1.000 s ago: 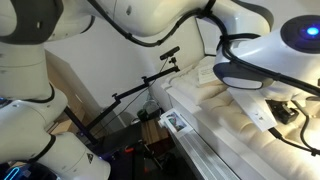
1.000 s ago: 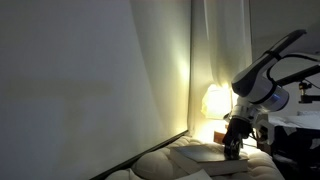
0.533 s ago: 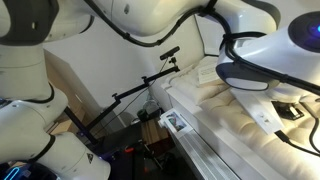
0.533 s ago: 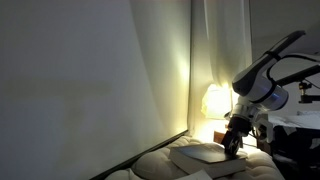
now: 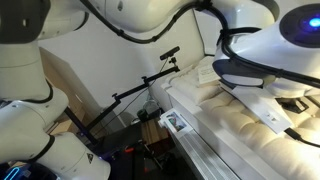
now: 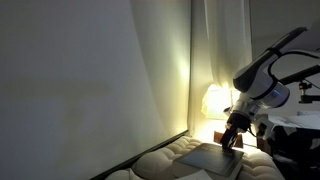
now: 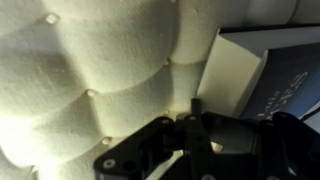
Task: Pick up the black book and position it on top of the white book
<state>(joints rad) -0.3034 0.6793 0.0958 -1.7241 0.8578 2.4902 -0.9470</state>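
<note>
1. My fingers (image 7: 195, 110) are closed tight, with no gap between them.
2. They are right by the edge of the black book (image 7: 285, 70), at the corner nearest to me.
3. In the wrist view the black book is to the right of my fingers. Its dark cover has white letters on it, and its pale side (image 7: 235, 72) faces me.
4. The book is on a puffy cream mattress (image 7: 110, 70) with little button dips in it.
5. In an exterior view my fingers (image 6: 232, 140) point down at the bed. The black book (image 6: 210, 157) is tilted there, and the end by my fingers is higher than the far end.
6. A lamp (image 6: 215, 100) glows just behind the book, next to a pale curtain (image 6: 210, 45).
7. My white arm (image 6: 265, 75) bends down from the right.
</note>
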